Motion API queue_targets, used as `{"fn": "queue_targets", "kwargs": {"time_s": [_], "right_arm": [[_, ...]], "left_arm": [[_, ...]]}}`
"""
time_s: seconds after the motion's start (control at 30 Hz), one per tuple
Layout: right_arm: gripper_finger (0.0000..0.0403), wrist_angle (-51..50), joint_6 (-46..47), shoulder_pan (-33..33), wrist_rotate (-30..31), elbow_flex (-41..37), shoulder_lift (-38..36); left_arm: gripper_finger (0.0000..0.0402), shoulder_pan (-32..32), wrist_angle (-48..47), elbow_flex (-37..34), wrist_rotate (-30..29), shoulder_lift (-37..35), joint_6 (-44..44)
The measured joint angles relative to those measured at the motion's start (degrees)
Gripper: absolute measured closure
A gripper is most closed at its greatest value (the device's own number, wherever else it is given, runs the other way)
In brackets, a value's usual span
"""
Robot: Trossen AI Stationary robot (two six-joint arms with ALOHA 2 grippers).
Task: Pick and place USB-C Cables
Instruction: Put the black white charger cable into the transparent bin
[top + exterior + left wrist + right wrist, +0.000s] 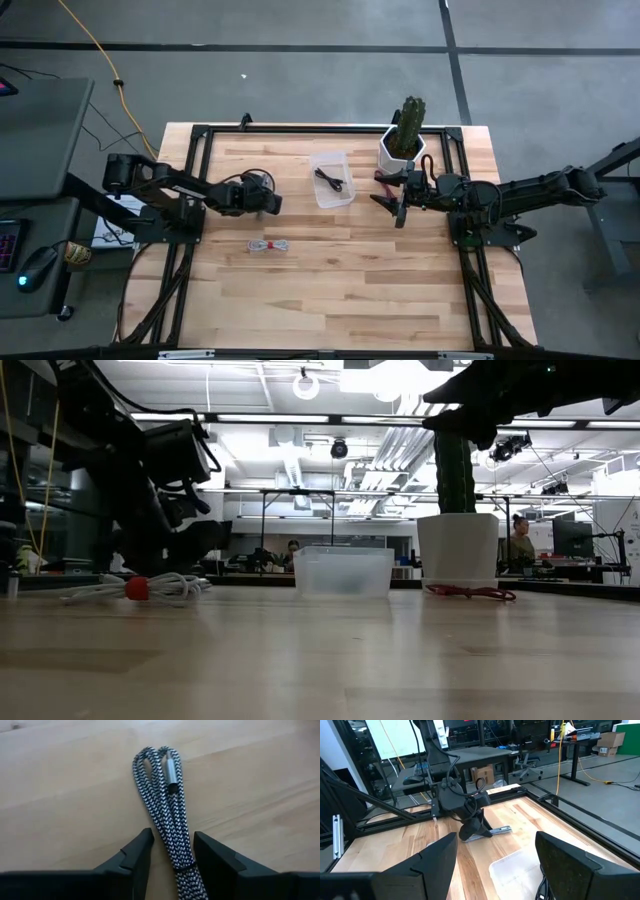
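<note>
Wooden table (330, 270) first: your left gripper (172, 851) straddles the grey cable (167, 800), fingers apart, so close next and lift toward the bin (331, 180); right gripper (492, 857) waits open

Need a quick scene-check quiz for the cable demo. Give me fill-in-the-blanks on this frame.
1. The clear plastic bin holds one thin bundled cable, coloured ___.
2. The grey braided cable lies on the table between the open fingers of the ___ arm's pincer.
3. The dark red cable lies beside the white ___ that holds a green cactus.
4. The whitish bundled cable carries a ___ spot.

Missing words: black; left; pot; red.
</note>
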Motion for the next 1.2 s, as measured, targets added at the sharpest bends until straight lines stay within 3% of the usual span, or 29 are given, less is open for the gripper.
{"fn": "queue_targets", "kwargs": {"time_s": [0.3, 0.57, 0.77, 1.0, 1.2], "right_arm": [[0.0142, -0.02, 0.00, 0.00, -0.02, 0.00, 0.00], [0.0142, -0.03, 0.00, 0.00, 0.00, 0.00, 0.00], [0.0142, -0.03, 0.00, -0.01, 0.00, 0.00, 0.00], [0.0142, -0.45, 0.97, 0.02, 0.13, 0.00, 0.00], [0.0142, -0.54, 1.38, 0.00, 0.13, 0.00, 0.00]], "left_arm": [[0.0295, -0.10, -0.53, -0.17, 0.84, -1.22, 2.32], [0.0390, -0.09, -0.50, -0.13, 2.27, -1.67, 7.20], [0.0389, -2.30, -0.09, -0.41, 3.48, -8.24, 13.27], [0.0397, -12.10, 12.83, -0.28, -8.21, -18.37, 24.05], [0.0399, -20.83, 31.62, -0.28, -10.86, -19.86, 40.72]]}}
